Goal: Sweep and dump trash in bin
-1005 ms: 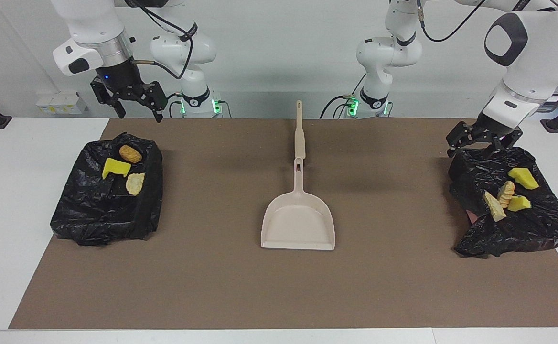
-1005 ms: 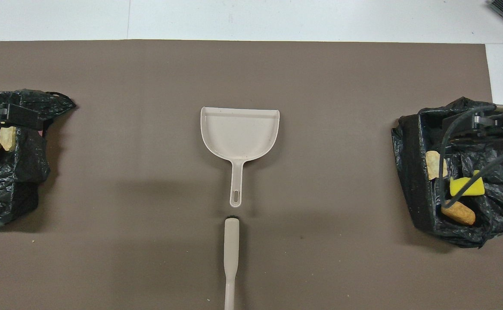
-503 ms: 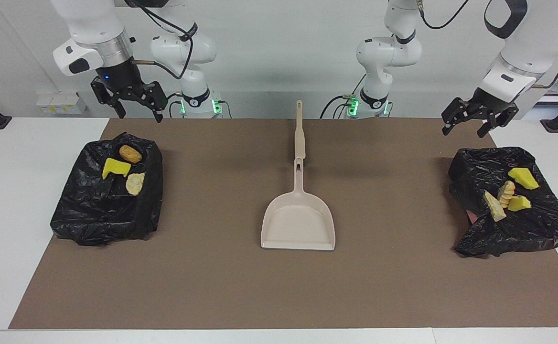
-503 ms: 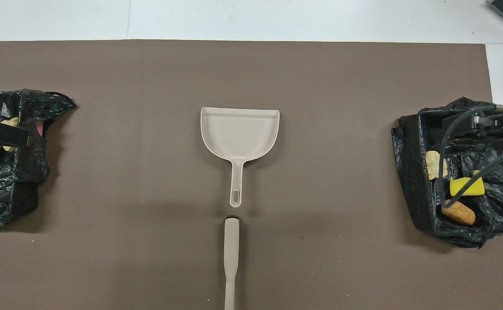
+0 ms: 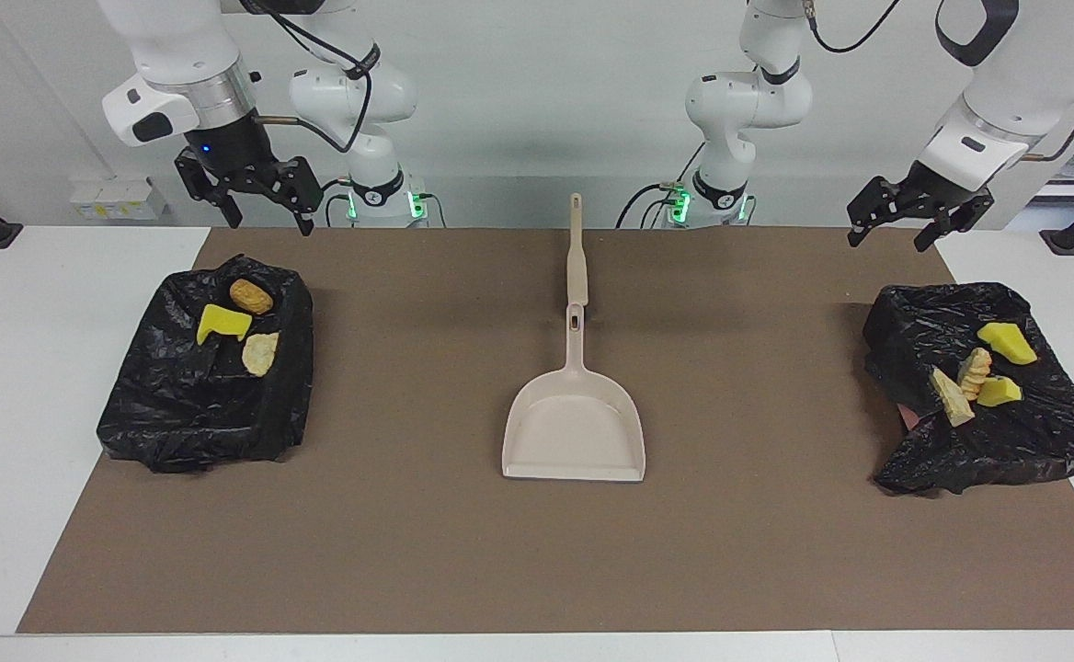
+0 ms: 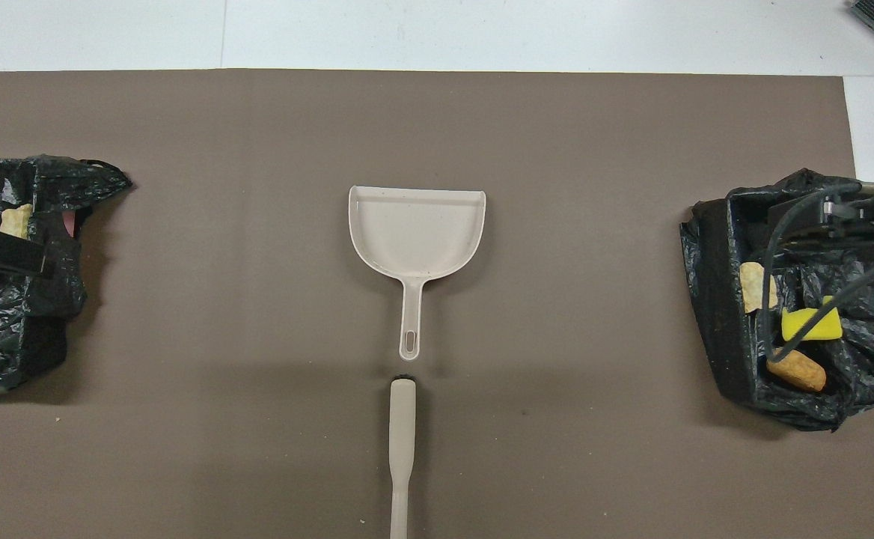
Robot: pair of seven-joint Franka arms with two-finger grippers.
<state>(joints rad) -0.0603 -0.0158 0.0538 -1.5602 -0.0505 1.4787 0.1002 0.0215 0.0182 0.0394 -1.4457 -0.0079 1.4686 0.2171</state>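
Trash lies in two black-bagged bins. The bin (image 5: 183, 418) at the right arm's end holds a brown chunk (image 5: 251, 295), a yellow bit (image 5: 222, 322) and a tan piece (image 5: 260, 353). The bin (image 5: 1006, 446) at the left arm's end holds yellow bits (image 5: 1006, 342) and tan pieces (image 5: 974, 370). A beige dustpan (image 5: 574, 432) lies mid-mat, its handle toward the robots, and a beige brush (image 5: 576, 253) lies in line with that handle. My left gripper (image 5: 886, 241) hangs open and empty over its bin. My right gripper (image 5: 268, 223) waits open high above its bin.
A brown mat (image 5: 758, 552) covers most of the white table (image 5: 50, 414). In the overhead view the dustpan (image 6: 416, 232) and brush (image 6: 402, 442) lie at the mat's middle, with one bin (image 6: 3, 337) and the other (image 6: 721, 314) at its two ends.
My left gripper has risen off its bin's rim and drawn back toward the robots. The right arm, trash, dustpan and brush have not moved.
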